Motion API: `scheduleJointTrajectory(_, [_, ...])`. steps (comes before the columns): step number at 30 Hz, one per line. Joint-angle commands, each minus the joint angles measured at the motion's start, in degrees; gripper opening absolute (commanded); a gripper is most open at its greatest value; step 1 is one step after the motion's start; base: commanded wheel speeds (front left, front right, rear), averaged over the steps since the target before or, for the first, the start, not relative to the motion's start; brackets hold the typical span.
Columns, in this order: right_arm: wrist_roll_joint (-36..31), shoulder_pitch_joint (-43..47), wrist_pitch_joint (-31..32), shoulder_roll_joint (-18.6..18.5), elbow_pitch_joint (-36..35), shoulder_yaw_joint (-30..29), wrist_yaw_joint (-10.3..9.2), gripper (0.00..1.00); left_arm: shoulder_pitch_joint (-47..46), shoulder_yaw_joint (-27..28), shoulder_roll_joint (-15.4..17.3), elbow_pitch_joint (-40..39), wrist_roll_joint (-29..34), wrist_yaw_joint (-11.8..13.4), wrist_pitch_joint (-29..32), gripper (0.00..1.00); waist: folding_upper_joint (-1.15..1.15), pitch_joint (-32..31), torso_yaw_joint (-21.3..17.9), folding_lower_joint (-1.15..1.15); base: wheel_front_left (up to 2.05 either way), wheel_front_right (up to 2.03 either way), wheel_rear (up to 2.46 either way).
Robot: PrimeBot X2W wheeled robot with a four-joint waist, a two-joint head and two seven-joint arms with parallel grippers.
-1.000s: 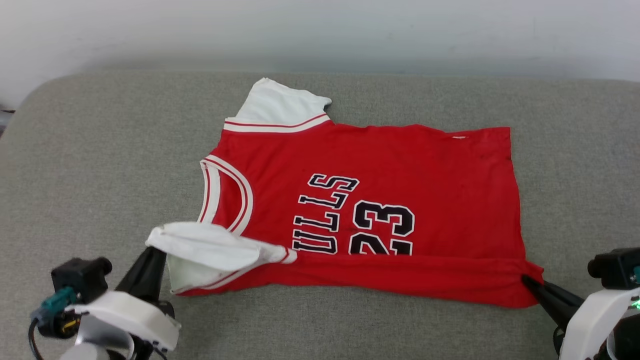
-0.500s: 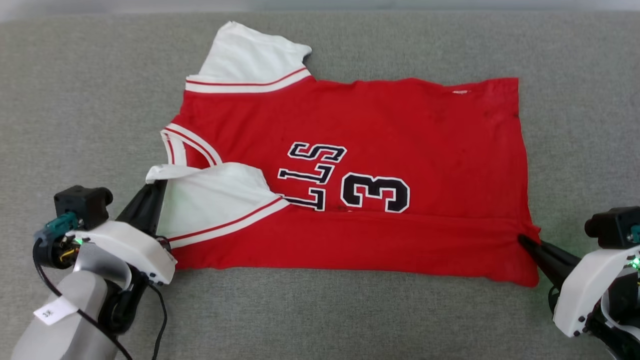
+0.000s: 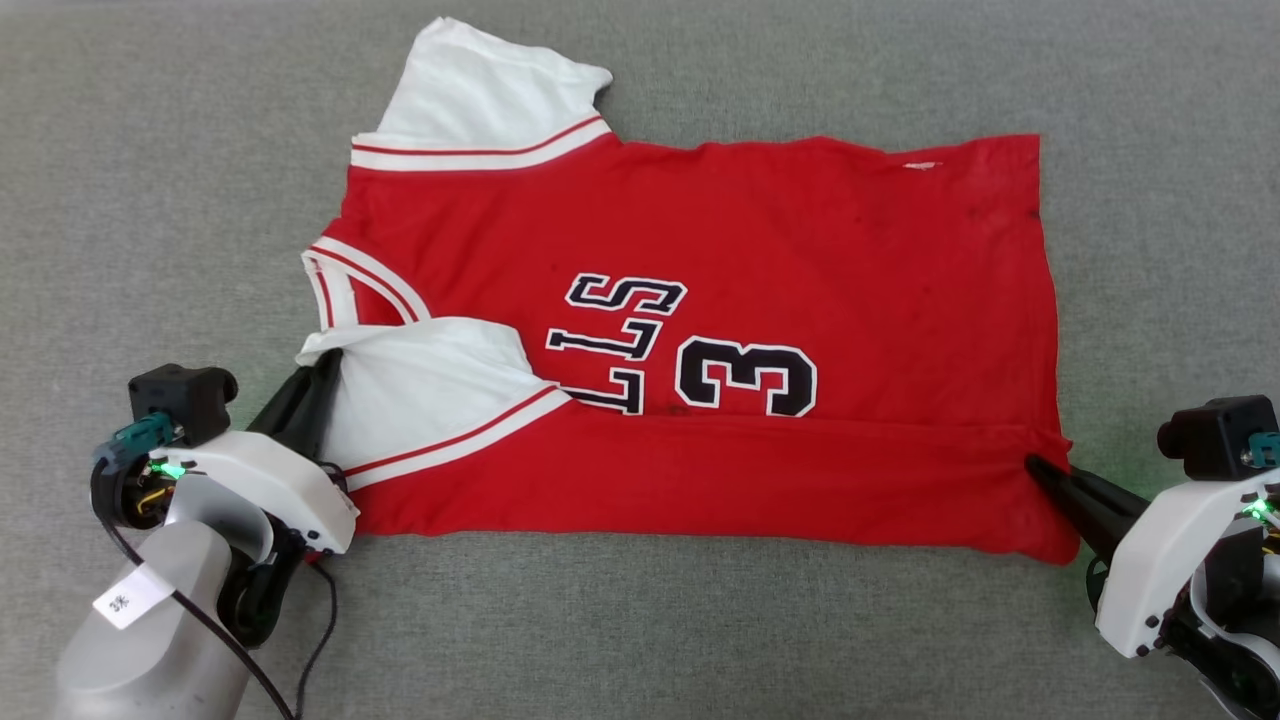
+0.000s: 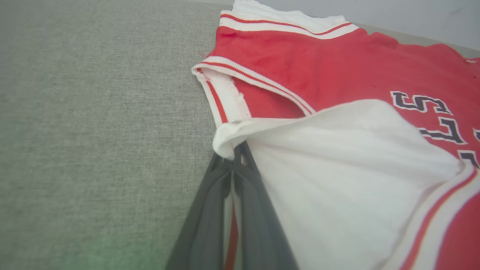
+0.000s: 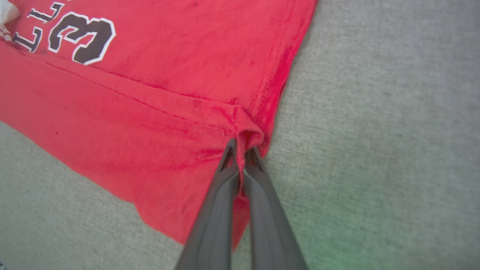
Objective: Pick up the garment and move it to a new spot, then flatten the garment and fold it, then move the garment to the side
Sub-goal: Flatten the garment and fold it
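Note:
The garment [image 3: 800,260], a red jersey with white sleeves, black letters and a "3", lies spread on the grey cushion, its near long edge folded over onto the front. My left gripper [image 3: 330,362] is shut on the white near sleeve [image 4: 337,168], pinching its cuff, as the left wrist view shows with my left gripper [image 4: 236,150] clamped on the rolled edge. My right gripper [image 3: 1035,465] is shut on the red hem corner at the lower right. In the right wrist view my right gripper [image 5: 240,148] pinches a bunched fold of the garment [image 5: 168,75].
The grey fabric cushion [image 3: 150,200] reaches past the garment on all sides. A white far sleeve [image 3: 480,90] sticks out at the top left. A pale wall shows at the top of the left wrist view.
The head camera has tilted down, so the whole picture shifted. Both grippers carried the near edge farther over the front, covering more of the letters and the first digit.

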Motion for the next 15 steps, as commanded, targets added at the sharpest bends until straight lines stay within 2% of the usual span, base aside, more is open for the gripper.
scheduleJointTrajectory(1, [0.26,0.27,0.40,0.18,0.35,0.03,-0.09,0.23,-0.48,-0.30,0.08,0.98,-0.03,-0.16,-0.40,1.00,0.00,-1.01,0.36,-0.01,0.00,0.00,0.00])
scheduleJointTrajectory(2, [0.12,0.42,0.22,0.09,0.08,-0.18,-0.09,1.00,-0.75,-0.51,0.17,1.49,0.01,-0.25,-0.52,1.00,0.00,-1.60,0.50,-0.01,0.00,0.00,0.00])
scheduleJointTrajectory(8, [-0.28,1.80,-0.27,0.45,-2.04,-1.78,-0.07,1.00,-2.65,-2.14,2.43,1.43,-0.48,-1.03,1.78,1.00,0.00,-5.83,2.07,-0.01,0.00,0.00,0.00])
scheduleJointTrajectory(9, [-0.35,2.13,-0.20,0.51,-2.39,-1.99,-0.07,1.00,-2.84,-2.58,2.86,0.96,-0.84,-1.07,3.22,1.00,0.00,-6.53,2.38,-0.01,0.00,0.00,0.00])
scheduleJointTrajectory(10, [-0.72,2.74,0.23,0.69,-3.45,-2.59,-0.07,1.00,-4.12,-3.48,5.49,-1.79,-2.06,-1.26,7.06,1.00,0.00,-7.96,3.03,-0.01,0.00,0.00,0.00])
scheduleJointTrajectory(15, [-1.22,3.67,1.53,0.90,-4.43,-3.26,-0.07,1.00,-6.18,-6.81,9.47,-8.22,-5.65,-1.32,17.17,1.00,0.00,-9.44,3.95,-0.01,0.00,0.00,0.00])
